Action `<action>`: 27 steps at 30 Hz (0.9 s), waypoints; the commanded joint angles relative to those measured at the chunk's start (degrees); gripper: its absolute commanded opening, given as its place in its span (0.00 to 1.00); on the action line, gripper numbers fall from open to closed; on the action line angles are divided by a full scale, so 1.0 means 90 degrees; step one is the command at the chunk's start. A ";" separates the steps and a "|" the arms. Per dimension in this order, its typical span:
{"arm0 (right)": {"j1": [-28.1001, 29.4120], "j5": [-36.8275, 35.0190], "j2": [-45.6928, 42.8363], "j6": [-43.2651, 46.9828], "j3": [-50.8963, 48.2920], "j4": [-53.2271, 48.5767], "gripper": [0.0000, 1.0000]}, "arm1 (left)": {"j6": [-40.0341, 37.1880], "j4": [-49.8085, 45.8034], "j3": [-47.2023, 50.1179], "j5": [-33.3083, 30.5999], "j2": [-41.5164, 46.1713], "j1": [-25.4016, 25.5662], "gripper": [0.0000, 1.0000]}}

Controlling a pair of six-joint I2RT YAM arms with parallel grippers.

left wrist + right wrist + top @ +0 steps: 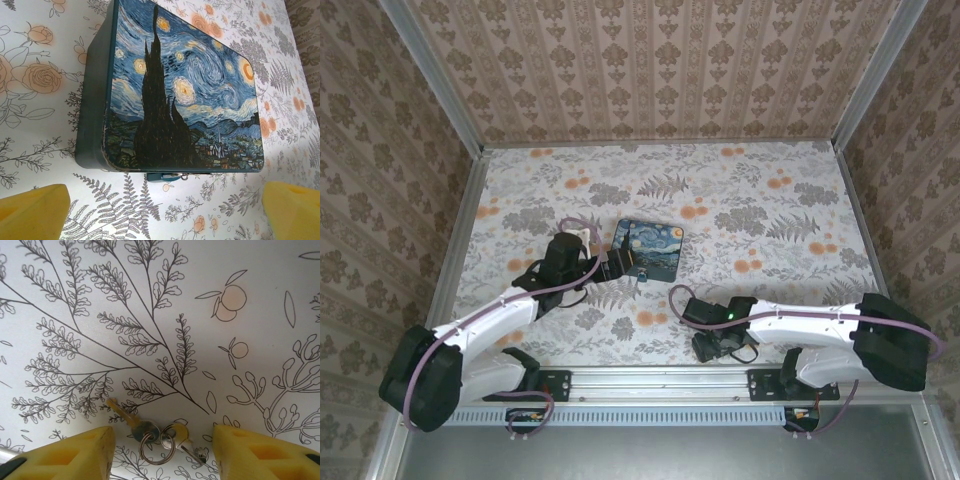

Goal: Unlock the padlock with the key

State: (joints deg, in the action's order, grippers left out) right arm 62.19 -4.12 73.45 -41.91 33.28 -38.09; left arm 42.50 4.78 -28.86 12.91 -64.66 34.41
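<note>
R gripper (163,434) half open, empty, straddling keys (145,429) by desk (150,290) front edge; shafts lie across gap. L gripper (165,202) wide open.

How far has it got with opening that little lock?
Nothing looks done yet. In hand: the right gripper is open astride the keys, which lie ungripped on the table. The left gripper hangs open before the painted box. Left: grasp a key, reach the padlock at the box's edge, turn it.
</note>
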 commanded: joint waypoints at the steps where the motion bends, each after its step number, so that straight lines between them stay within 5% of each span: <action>1: 0.0060 0.0067 0.0203 0.0102 -0.0055 -0.0251 0.55 | 0.0112 0.0209 0.0053 0.0090 -0.0036 -0.0026 1.00; 12: 0.0182 0.0058 0.0767 0.0140 0.0145 -0.0134 0.43 | 0.0161 0.0318 0.0106 0.0138 -0.0088 -0.0035 1.00; 27: 0.0168 0.0214 0.0970 0.0017 -0.0002 0.0486 0.09 | 0.0261 0.0346 0.0198 0.0139 -0.0012 -0.0035 1.00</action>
State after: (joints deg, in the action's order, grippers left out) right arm 63.64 -4.27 78.74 -41.04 36.93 -39.48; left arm 43.99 6.90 -27.70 13.74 -64.93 34.41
